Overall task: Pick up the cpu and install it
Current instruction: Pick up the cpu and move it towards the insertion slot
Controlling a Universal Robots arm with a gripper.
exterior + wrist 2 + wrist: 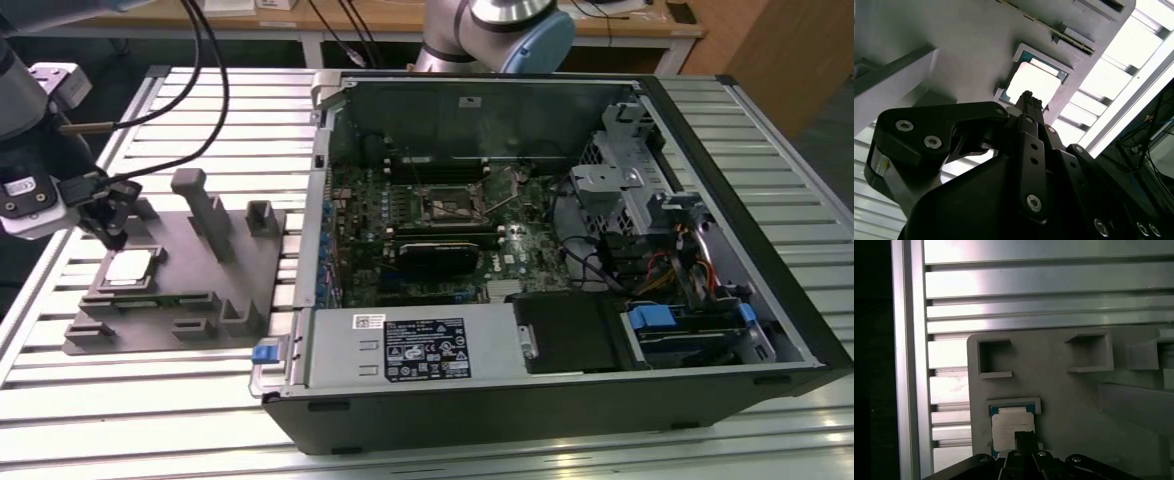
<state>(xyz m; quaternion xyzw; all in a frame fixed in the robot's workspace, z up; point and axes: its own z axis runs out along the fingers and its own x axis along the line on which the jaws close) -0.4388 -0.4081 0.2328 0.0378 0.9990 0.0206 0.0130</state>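
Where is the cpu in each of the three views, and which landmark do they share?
Exterior view: cpu on the grey fixture, at the exterior view's left, by the gripper.
Second wrist view: cpu just beyond the gripper.
First wrist view: cpu in its recess, beside the gripper.
Shared landmark: the grey fixture.

My gripper and wrist: black metal under a grey housing, fed by looping cables.

In the exterior view my gripper [118, 238] is black, with slim fingers [107, 215] that taper to a narrow tip. It hangs from a rounded grey wrist housing [27, 140] that carries a small white label [19, 187] and a pale grey box [60, 85]. Black cables [204, 50] curve down to it. In the second wrist view my linkage plates [939, 127] are flat, matt black and round-cornered, pinned with silver socket-head screws [904, 125]; a silvery curved band [876, 172] edges them. In the first wrist view smaller bright screws [1041, 454] dot the same black links.
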